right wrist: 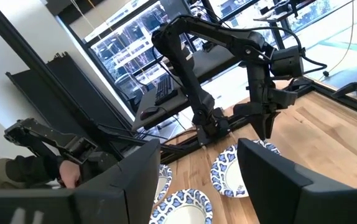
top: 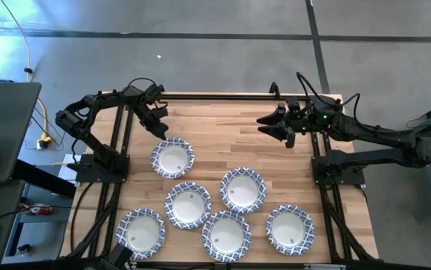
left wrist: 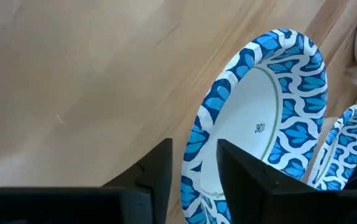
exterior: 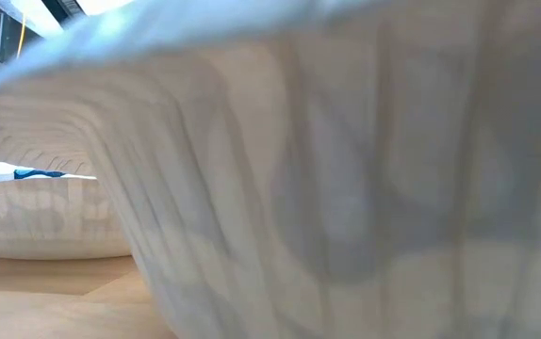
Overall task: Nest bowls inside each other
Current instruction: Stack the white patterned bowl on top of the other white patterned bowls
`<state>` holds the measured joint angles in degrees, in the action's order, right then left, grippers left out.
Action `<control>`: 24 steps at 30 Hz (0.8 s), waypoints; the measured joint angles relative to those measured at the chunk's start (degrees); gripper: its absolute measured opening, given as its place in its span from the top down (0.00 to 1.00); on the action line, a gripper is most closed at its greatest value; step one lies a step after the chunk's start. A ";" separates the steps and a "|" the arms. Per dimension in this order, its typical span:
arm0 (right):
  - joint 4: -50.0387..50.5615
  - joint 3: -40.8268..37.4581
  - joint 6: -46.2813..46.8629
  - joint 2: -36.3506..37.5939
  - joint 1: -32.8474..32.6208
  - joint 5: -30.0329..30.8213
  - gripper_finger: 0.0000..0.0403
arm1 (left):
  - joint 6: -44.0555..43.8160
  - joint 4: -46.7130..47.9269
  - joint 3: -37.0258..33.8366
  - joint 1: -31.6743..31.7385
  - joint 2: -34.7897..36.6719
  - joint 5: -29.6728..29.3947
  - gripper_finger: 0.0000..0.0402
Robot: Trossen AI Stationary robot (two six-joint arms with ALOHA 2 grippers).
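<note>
Several blue-and-white rimmed bowls lie singly, right side up, on the wooden table. The one nearest the far-left corner (top: 173,158) shows right of centre in the left wrist view (left wrist: 259,124). My left gripper (top: 161,127) (left wrist: 195,149) points down, open, just above that bowl's far-left rim, one finger on either side of the rim, touching nothing that I can see. The right wrist view shows it (right wrist: 267,127) hovering over the bowl (right wrist: 231,174). My right gripper (top: 263,126) (right wrist: 197,149) is open and waits level near the far edge, pointing toward the table's left.
The other bowls lie toward the near edge (top: 242,188) (top: 188,205) (top: 141,232) (top: 227,234) (top: 290,229), some with rims touching. One bowl's outer wall (exterior: 346,188) blocks the low view; another (exterior: 44,221) shows beside it. A person's hand (right wrist: 63,174) shows beyond the table's left.
</note>
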<state>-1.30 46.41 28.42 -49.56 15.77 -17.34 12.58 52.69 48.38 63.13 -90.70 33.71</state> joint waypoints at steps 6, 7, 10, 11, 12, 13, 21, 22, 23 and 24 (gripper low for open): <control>0.31 0.00 -0.23 0.00 0.00 0.00 0.49 | -0.07 -0.02 -0.06 0.00 -0.07 0.09 0.64; 0.31 0.00 -0.25 0.00 0.00 0.00 0.49 | -0.09 -0.02 -0.07 0.00 -0.07 0.10 0.64; 0.31 0.00 -0.33 0.00 0.00 0.00 0.49 | -0.01 -0.05 -0.07 0.00 -0.07 0.97 0.64; 0.30 0.00 -0.35 0.00 0.00 0.00 0.49 | -0.02 -0.06 -0.07 -0.02 -0.07 0.99 0.64; 0.29 0.00 -0.35 0.00 0.00 0.00 0.49 | 0.00 -0.04 -0.07 -0.02 -0.07 0.99 0.64; 0.29 0.00 -0.35 0.00 0.00 0.00 0.49 | 0.00 -0.06 -0.07 -0.02 -0.07 1.01 0.64; 0.24 0.00 -0.23 0.00 0.00 0.01 0.49 | 0.07 -0.09 -0.09 -0.16 -0.07 1.01 0.64; 0.24 0.00 -0.15 0.00 0.00 0.01 0.49 | 0.14 -0.09 -0.09 -0.20 -0.07 1.01 0.64; 0.24 0.00 -0.02 0.00 0.00 0.02 0.49 | 0.17 -0.13 -0.09 -0.20 -0.07 1.01 0.64; 0.24 0.00 0.00 0.00 0.00 0.02 0.49 | 0.20 -0.20 -0.09 -0.20 -0.07 1.01 0.64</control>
<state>-1.06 46.41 28.42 -49.56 15.77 -17.32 12.77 52.49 48.29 62.94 -90.76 34.72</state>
